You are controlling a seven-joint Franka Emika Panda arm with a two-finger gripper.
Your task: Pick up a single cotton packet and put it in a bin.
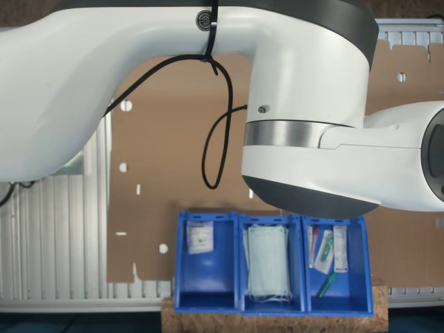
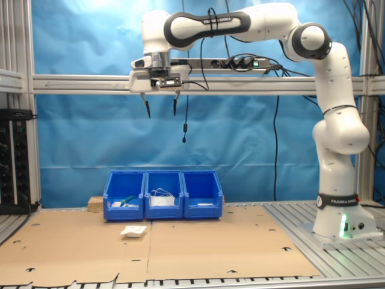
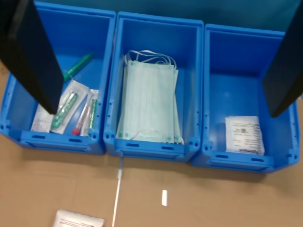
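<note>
High above the bins, gripper (image 2: 160, 108) empty, fingers spread apart.
Cotton packet (image 3: 244, 135) lies flat in the bin (image 3: 246, 66) beside the masks' bin (image 3: 158, 35).

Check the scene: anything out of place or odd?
One white packet lies loose on the cardboard in front of the blue bins, while another cotton packet sits inside an end bin. The gripper hangs open high above. Nothing looks spilled or damaged.
</note>
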